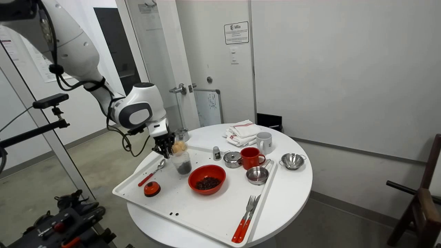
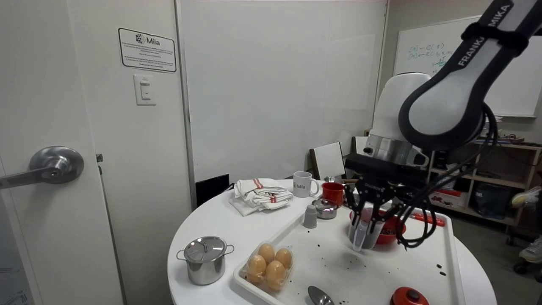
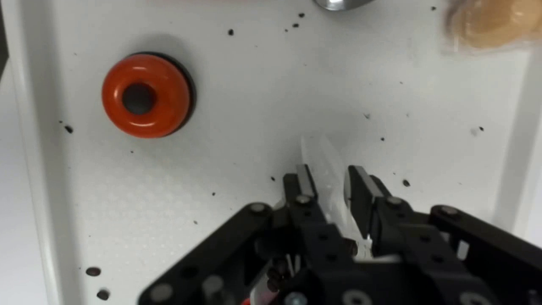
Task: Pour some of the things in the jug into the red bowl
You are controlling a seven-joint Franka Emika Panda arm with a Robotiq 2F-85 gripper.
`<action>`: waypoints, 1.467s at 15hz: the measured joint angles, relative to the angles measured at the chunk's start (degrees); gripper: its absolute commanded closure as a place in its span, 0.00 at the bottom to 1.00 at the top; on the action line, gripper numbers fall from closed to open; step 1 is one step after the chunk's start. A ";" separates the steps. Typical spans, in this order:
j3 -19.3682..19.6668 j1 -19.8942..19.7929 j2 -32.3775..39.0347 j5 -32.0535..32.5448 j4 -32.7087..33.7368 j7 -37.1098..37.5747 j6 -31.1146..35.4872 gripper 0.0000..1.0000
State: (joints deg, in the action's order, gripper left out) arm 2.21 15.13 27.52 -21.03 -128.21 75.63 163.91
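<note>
Jug (image 1: 182,164), jaws clenched on handle (image 2: 360,237) (see-thru) — nr red bowl (image 1: 206,170), w/ dark bits (image 1: 208,183)

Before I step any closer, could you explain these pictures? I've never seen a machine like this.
The white machine is a robot arm, ending in a claw. Two pictures come from cameras standing away from it; the third comes from its wrist, looking down past the claw. A white tray lies on a round table. On the tray, among other things, are a red bowl holding dark bean-like bits, a spoon, a round red piece, brown eggs, a fork and a knife. The claw is closed on the handle of a small see-through jug with dark contents. The aim is to pour some into the bowl.
</note>
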 measured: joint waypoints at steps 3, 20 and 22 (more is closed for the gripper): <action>-1.42 -4.24 -3.56 -2.04 1.13 -0.07 -2.24 0.90; -2.39 -21.61 -7.96 -33.22 4.01 -27.22 -25.18 0.90; -1.89 -21.78 -6.34 -33.57 4.09 -30.61 -29.60 0.90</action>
State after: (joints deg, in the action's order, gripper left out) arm 0.32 -6.64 21.18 -54.61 -124.12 45.01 134.31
